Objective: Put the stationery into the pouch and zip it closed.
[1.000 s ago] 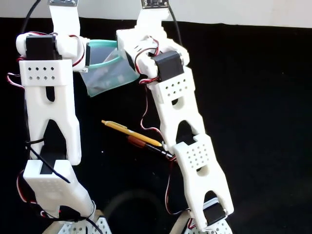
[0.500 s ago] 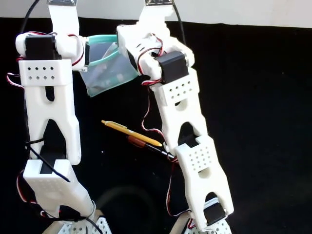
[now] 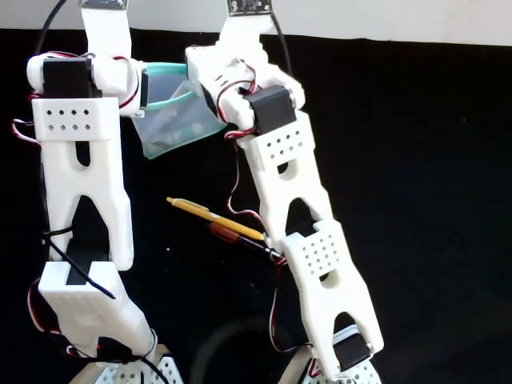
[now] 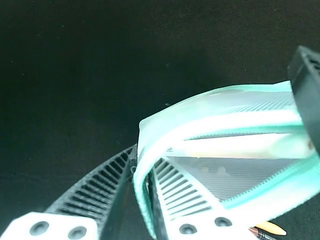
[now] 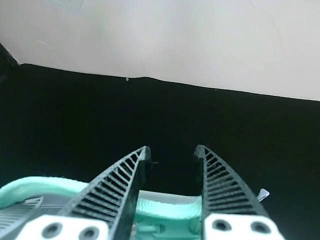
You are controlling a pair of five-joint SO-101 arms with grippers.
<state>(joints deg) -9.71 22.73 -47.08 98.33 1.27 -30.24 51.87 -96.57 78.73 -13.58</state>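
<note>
Firmly closed, the left gripper (image 4: 145,159) pinches one end of the translucent mesh pouch with a teal zip rim (image 4: 240,175). The rim passes between its two ribbed fingers (image 4: 95,192). From that grip the pouch hangs above the black table cover (image 3: 416,200) at the far side, between the two arms, with its mouth gaping open.

The right gripper (image 5: 172,155) sits at the pouch's other end with its jaws parted by a clear gap. The teal rim runs just under and across that gap. Whether either finger actually touches the rim is hard to make out; it looks close rather than clamped. Beyond its tips lie the dark cover and a white wall (image 5: 175,40).

In the left wrist view a black block (image 4: 306,80) is cut off at the edge, probably part of the other arm.

A yellow pencil (image 3: 212,214) and a dark red and black pen (image 3: 240,238) lie side by side on the cover, nearer the arm bases and well apart from the pouch. The pen's far end is hidden behind the right arm.
</note>
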